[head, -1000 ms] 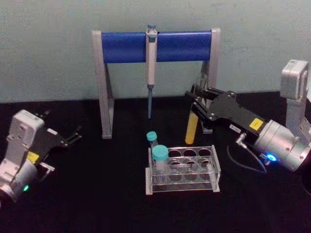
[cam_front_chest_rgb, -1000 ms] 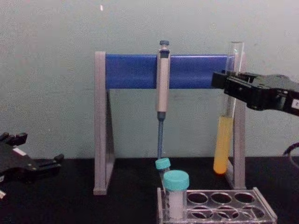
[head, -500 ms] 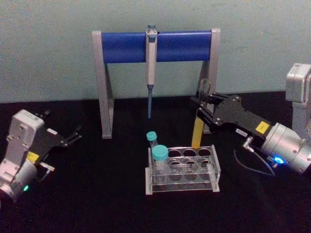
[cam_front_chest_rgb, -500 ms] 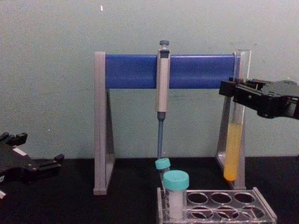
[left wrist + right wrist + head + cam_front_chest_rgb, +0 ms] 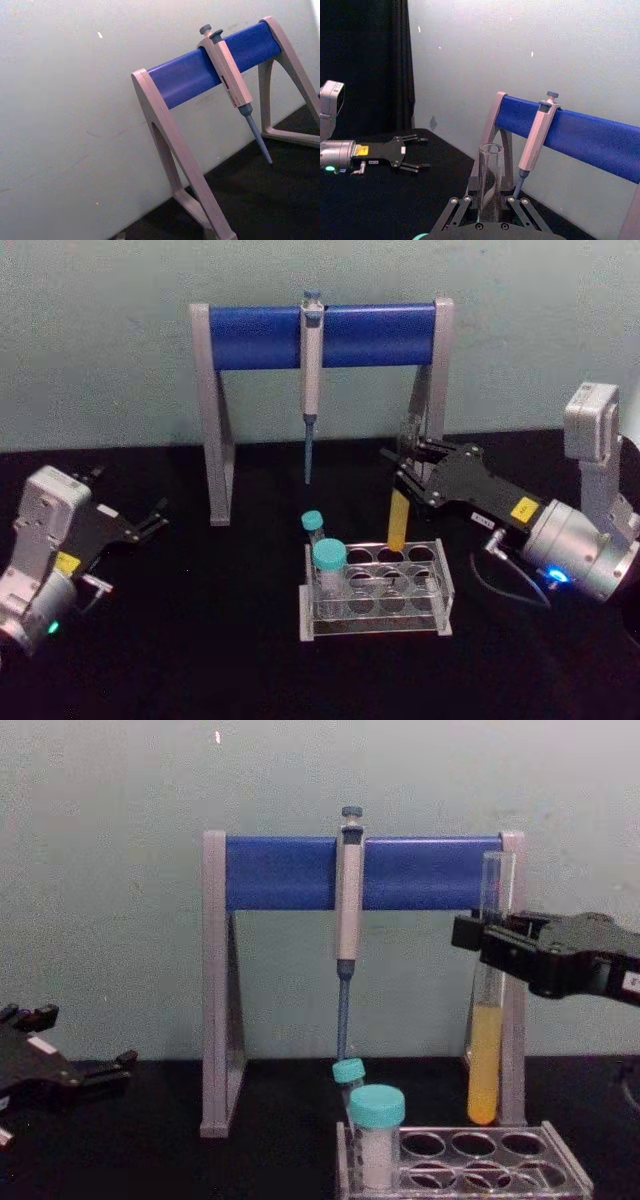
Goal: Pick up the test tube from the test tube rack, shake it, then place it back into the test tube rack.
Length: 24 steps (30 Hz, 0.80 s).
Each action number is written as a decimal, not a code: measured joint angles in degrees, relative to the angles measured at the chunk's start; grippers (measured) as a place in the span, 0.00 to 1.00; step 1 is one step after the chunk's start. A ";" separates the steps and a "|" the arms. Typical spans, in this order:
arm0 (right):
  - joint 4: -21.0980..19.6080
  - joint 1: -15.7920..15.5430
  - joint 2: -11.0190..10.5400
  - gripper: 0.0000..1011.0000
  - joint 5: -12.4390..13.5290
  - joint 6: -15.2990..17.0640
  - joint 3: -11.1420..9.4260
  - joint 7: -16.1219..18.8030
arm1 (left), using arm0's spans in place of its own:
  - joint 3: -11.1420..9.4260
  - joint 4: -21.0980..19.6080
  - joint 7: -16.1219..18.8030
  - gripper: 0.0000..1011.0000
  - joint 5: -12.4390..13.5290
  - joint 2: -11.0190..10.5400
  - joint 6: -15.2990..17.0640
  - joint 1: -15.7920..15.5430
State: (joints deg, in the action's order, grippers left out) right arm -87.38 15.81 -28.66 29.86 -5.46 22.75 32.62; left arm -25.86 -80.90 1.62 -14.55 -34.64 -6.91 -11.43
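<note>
The right jaws are closed on the upper part of the test tube [image 5: 484,1050], holding it upright. Its yellow-filled end hangs below them, just over a back-row hole of the test tube rack [image 5: 440,585]. 2 teal-capped tubes [image 5: 329,556] stand in the rack, left of these jaws. The left jaws are spread, holding nothing, well apart over the desk [image 5: 200,640].
</note>
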 joint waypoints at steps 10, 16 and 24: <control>1.85 0.46 0.78 0.23 -0.90 -1.20 0.55 0.66 | 0.00 0.00 0.00 0.99 0.00 0.00 0.00 0.00; 3.62 0.87 1.51 0.23 -1.24 -1.78 0.82 0.98 | 0.00 0.00 0.00 0.99 0.00 0.00 0.00 0.00; 5.17 1.31 2.15 0.23 -1.63 -2.10 1.15 1.35 | 0.00 0.00 0.00 0.99 0.00 0.00 0.00 0.00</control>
State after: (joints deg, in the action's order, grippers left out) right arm -82.21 17.12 -26.51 28.23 -7.56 23.89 33.97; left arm -25.86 -80.90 1.62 -14.55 -34.65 -6.91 -11.43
